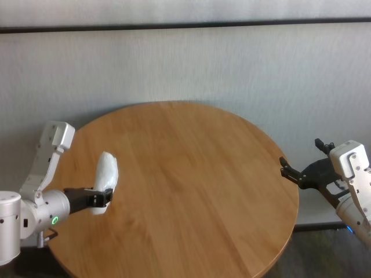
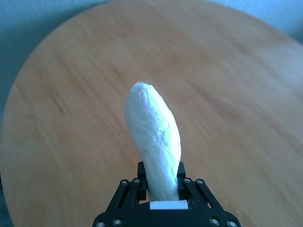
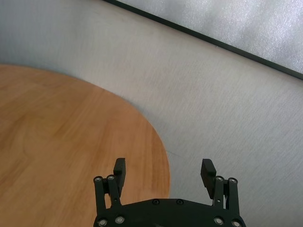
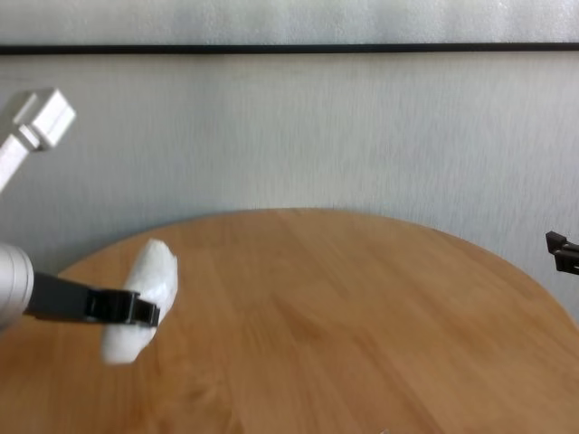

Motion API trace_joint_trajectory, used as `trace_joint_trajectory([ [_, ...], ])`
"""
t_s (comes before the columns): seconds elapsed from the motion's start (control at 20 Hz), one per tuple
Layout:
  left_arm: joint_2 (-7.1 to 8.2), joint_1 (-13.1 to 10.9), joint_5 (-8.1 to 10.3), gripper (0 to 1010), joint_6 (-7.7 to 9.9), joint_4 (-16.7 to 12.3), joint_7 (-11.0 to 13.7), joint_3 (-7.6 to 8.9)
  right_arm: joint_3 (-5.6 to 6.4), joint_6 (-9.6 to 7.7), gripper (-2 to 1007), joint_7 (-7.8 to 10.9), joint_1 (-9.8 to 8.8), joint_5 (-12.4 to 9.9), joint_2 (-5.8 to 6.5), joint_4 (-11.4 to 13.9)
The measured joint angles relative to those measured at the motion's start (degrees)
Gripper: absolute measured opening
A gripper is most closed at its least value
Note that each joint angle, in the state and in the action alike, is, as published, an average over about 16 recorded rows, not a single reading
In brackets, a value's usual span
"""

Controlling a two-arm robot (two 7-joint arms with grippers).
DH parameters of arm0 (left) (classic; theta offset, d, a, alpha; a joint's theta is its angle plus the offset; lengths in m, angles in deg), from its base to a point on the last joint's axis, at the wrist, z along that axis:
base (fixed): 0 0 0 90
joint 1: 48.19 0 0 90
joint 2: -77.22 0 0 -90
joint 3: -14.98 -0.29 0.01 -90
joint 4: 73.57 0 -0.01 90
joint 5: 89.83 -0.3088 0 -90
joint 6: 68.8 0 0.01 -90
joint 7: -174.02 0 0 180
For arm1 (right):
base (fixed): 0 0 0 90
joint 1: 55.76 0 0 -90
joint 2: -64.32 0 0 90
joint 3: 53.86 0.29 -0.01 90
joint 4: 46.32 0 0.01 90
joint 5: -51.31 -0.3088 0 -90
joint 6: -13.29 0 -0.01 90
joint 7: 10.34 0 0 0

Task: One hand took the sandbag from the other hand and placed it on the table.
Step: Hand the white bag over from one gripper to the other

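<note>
Round bench (image 1: 191, 191) lies bare across its middle. Near its left edge our left end effector (image 1: 104, 198) clamps the sandbag (image 1: 106, 180). Our right end effector (image 1: 300, 174) gapes empty just beyond the right rim.

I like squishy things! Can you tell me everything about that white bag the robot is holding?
The sandbag is a white, lumpy, loaf-shaped pouch with a crinkly, plastic-looking skin. The left tool is shut on it near its lower end, so most of it sticks out beyond the fingers, rounded tip upward. It seems to hang above the left side of the round wooden table, not resting on it. Only the left tool touches it; the open right tool waits by the table's right edge.
</note>
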Motion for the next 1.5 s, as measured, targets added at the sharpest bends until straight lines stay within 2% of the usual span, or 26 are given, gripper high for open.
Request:
trace_joint_trajectory([
  [0.4,0.34,-0.9,1.19,360,-6.47,-0.5,2.7,0.55,0.0,0.0,1001,0.0,0.0,0.0,0.0,0.0],
  [0.7,1.0,-1.2,2.15,360,-10.03,-0.6,4.2,0.34,0.0,0.0,1001,0.0,0.0,0.0,0.0,0.0],
  [1.5,2.82,-1.4,5.41,360,-15.36,-1.9,8.7,-1.15,0.0,0.0,1001,0.0,0.0,0.0,0.0,0.0],
])
